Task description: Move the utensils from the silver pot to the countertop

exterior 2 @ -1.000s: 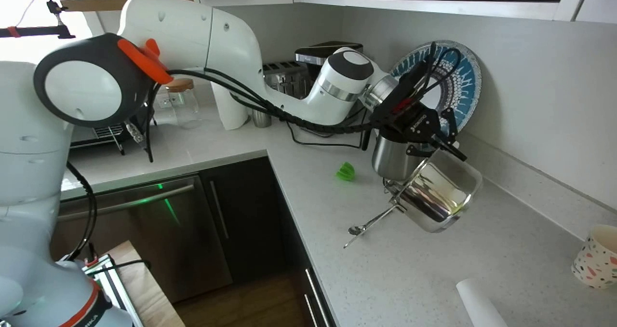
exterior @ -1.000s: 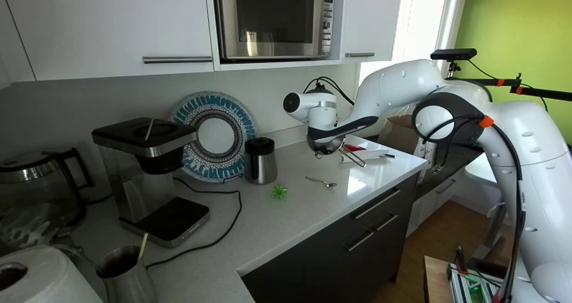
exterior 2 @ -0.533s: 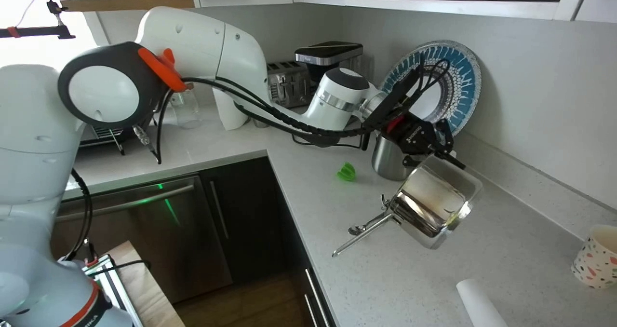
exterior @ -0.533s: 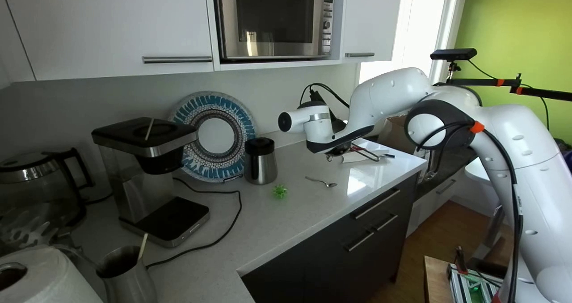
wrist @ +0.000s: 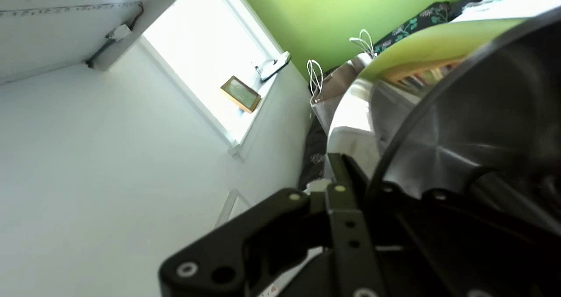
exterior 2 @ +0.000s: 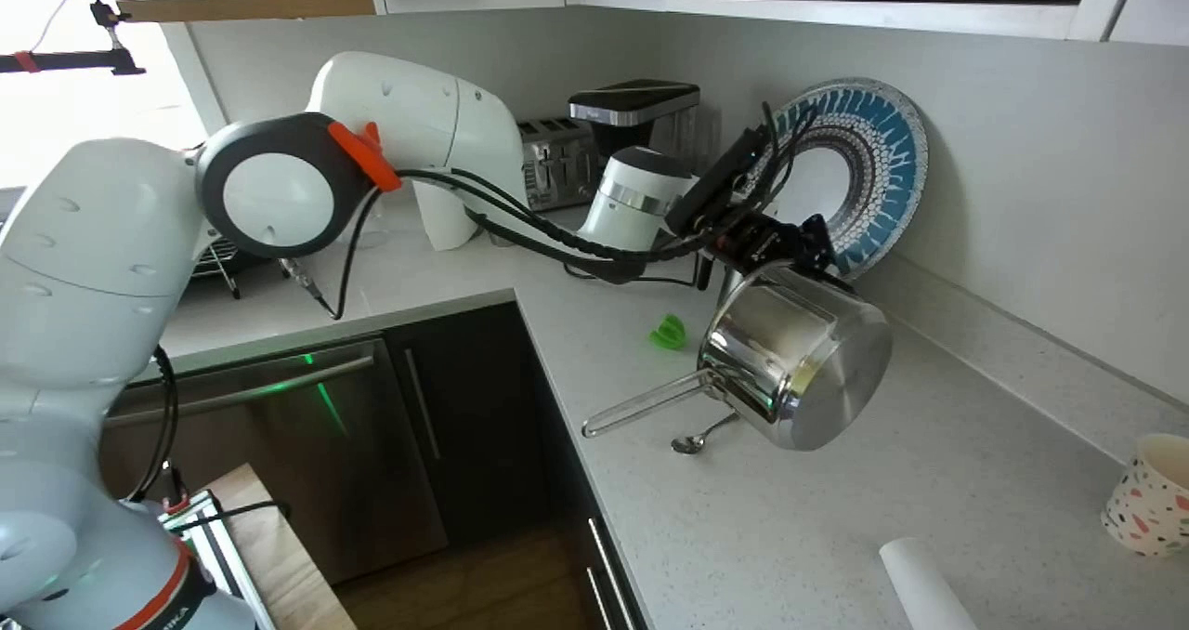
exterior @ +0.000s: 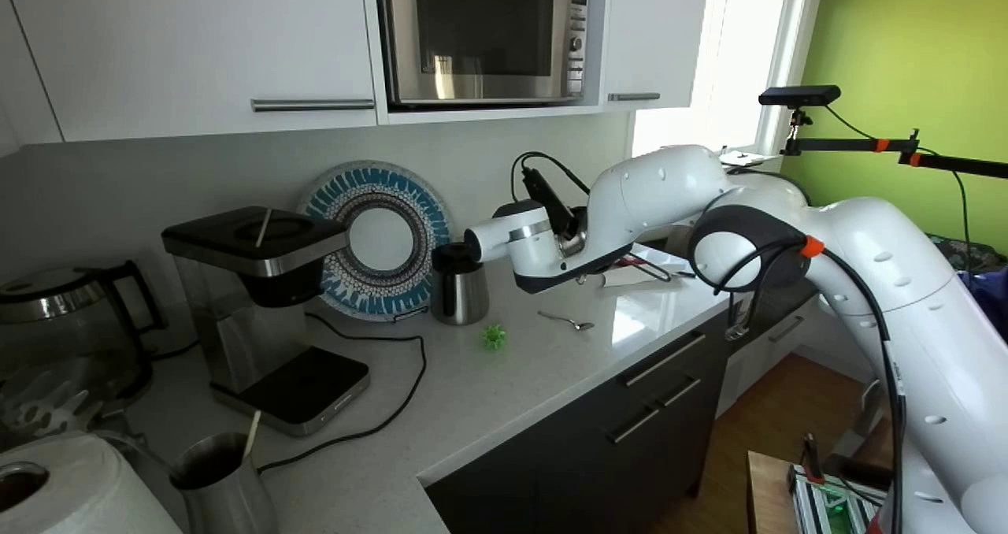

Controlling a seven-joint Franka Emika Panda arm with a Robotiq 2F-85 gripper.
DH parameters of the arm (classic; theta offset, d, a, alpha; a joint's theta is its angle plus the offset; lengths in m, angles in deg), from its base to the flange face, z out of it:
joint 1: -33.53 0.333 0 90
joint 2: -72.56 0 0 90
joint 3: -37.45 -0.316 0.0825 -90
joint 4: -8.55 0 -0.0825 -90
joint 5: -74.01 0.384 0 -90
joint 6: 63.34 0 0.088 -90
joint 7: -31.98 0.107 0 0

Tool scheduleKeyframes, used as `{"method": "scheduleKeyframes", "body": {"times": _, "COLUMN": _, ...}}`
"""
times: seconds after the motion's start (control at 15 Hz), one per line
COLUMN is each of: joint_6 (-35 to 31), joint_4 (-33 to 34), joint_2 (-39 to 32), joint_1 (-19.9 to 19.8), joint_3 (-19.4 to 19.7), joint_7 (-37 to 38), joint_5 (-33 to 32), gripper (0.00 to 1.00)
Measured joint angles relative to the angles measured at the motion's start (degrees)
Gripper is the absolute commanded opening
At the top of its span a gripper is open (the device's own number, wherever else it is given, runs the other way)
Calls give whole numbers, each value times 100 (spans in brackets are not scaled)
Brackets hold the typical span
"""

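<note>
I hold the shiny silver pot [exterior 2: 803, 356] tilted above the pale countertop [exterior 2: 790, 537], where a silvery spoon [exterior 2: 688, 444] lies.

Pale countertop [exterior 2: 790, 537] with spoon [exterior 2: 688, 444]; canister [exterior: 461, 296]; cup [exterior 2: 1150, 498]

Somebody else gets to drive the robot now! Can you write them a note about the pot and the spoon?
The claw is shut on the rim of the silver pot, holding it tilted above the counter.
Done: a spoon lies on the counter.
Left: check the pot; part of its inside is too dark to tell if anything remains. Then probably tip out any leftovers and set it down.
</note>
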Motion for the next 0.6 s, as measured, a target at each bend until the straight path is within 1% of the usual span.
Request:
{"method": "scheduleKeyframes", "body": {"times": 0.13, "joint_6": 241, "joint_4": 180, "joint_2": -240, "joint_1": 33, "joint_3": 6, "joint_7": -116, "joint_5": -224, "gripper": 1}}
{"method": "scheduleKeyframes", "body": {"times": 0.27, "joint_6": 287, "joint_4": 296, "joint_2": -471, "joint_1": 31, "joint_3": 28, "joint_7": -270, "joint_5": -495, "gripper": 1}}
{"method": "scheduleKeyframes", "body": {"times": 0.6, "joint_6": 32, "joint_4": 349, "joint_2": -832, "joint_1": 24, "joint_3": 123, "joint_7": -762, "joint_5": -1336, "gripper": 1}}
